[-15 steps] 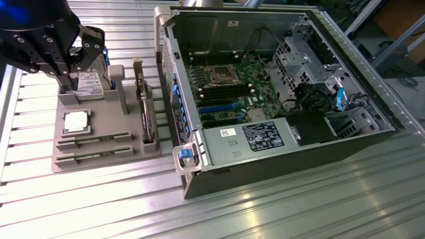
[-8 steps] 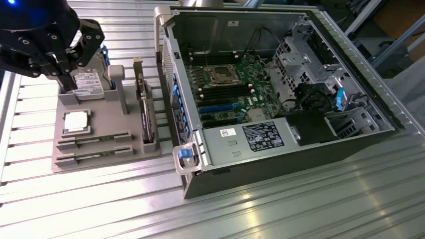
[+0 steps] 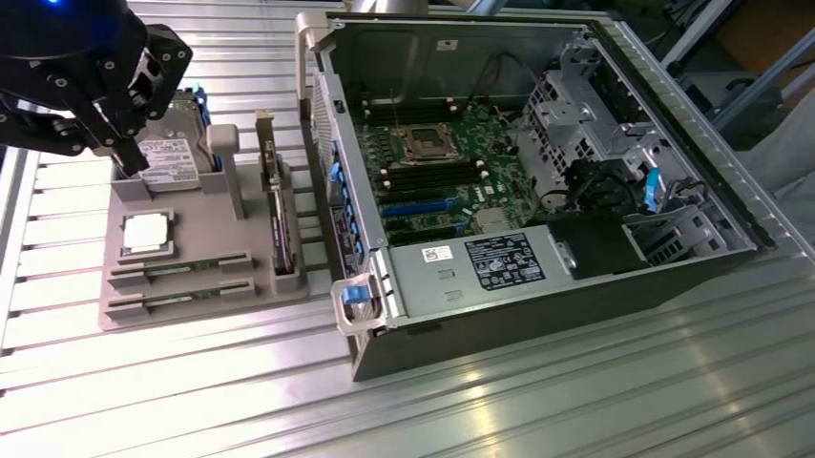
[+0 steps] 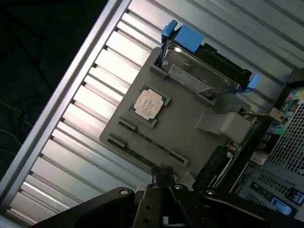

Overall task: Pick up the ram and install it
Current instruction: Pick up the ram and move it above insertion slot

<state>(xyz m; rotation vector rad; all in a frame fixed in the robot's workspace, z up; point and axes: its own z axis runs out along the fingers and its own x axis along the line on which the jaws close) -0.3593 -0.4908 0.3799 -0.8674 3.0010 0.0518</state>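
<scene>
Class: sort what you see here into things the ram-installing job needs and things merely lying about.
Belongs to the job: gripper, shut; ram sticks in the grey tray; open computer case with its motherboard.
Lying about: hard drive; CPU chip; expansion card.

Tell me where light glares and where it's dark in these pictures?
Exterior view: glare washes the table beside the tray; the case interior lies shaded. Wrist view: the CPU shines pale, a glint sits on the hard drive, and beyond the table edge is black.
</scene>
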